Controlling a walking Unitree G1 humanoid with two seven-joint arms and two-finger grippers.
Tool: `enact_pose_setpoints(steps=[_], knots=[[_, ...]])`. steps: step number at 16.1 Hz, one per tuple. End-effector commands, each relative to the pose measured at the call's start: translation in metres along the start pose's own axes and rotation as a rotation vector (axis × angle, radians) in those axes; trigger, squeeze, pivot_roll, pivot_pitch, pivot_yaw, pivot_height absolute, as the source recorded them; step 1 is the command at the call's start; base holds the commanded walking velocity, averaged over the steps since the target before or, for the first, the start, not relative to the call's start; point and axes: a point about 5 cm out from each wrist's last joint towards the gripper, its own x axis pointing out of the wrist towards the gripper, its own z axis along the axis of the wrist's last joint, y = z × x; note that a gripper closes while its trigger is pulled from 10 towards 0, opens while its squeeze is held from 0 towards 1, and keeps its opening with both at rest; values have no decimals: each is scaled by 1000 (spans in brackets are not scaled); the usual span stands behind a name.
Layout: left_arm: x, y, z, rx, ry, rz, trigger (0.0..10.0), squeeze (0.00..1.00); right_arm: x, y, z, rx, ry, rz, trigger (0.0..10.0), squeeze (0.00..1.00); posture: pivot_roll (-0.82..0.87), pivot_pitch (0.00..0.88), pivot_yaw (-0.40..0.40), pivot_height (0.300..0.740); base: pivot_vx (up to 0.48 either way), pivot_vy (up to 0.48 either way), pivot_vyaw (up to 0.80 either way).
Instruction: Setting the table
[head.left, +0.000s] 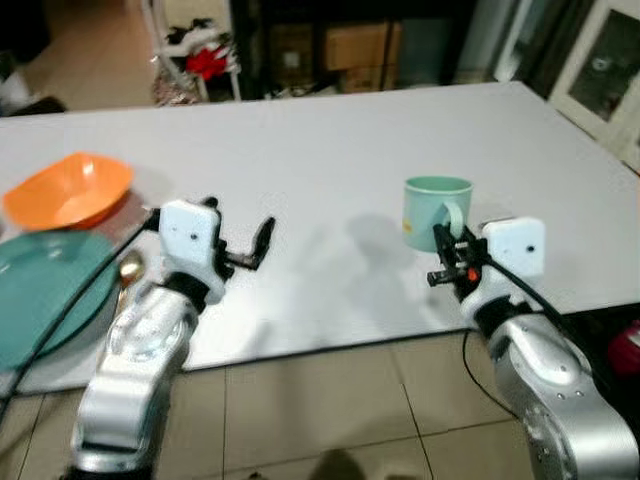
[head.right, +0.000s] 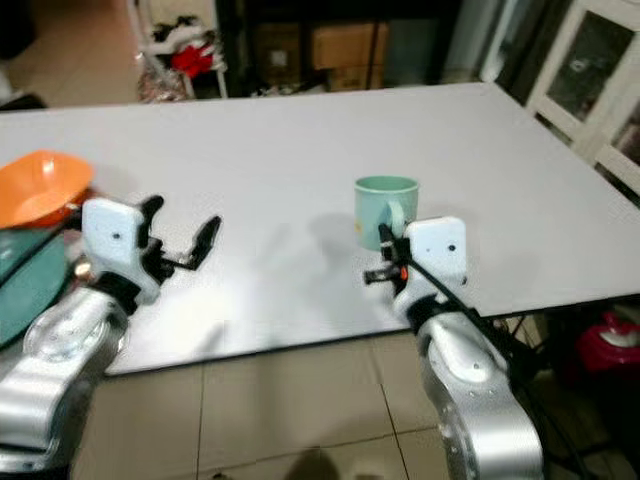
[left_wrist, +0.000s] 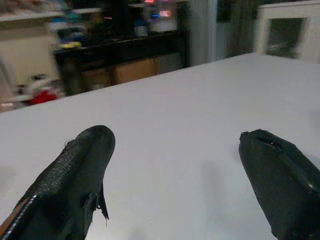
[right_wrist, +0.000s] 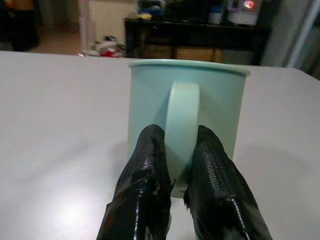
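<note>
I have the right end effector (right_wrist: 181, 165) clenched on the handle of the pale green mug (head.left: 436, 212), which is held upright above the white surface (head.left: 320, 150) near its front edge. My left end effector (head.left: 240, 245) hangs released over bare surface, well apart from the mug, beside the orange bowl (head.left: 70, 190) and teal plate (head.left: 45, 295).
</note>
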Motion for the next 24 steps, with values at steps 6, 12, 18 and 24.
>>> enact_pose_setpoints(steps=[6, 12, 18, 24], knots=[[-1, 3, 2, 17, -2, -1, 10000, 0, 1, -1, 3, 1, -30, -2, 10000, 0, 21, 48, 33, 740, 296, 0, 0], [-2, 2, 1, 18, 1, -11, 10000, 0, 1, 0, 3, 1, -32, 6, 10000, 0, 21, 38, 32, 740, 297, 0, 0], [-3, 4, 1, 21, 3, -5, 10000, 0, 5, 3, 2, 2, -35, 23, 10000, 0, 30, 30, 21, 740, 294, 0, 0], [-8, -5, -6, 42, 55, -110, 10000, 0, 31, 6, 1, 3, -73, 89, 10000, 0, 51, 32, 25, 740, 0, 0, 0]])
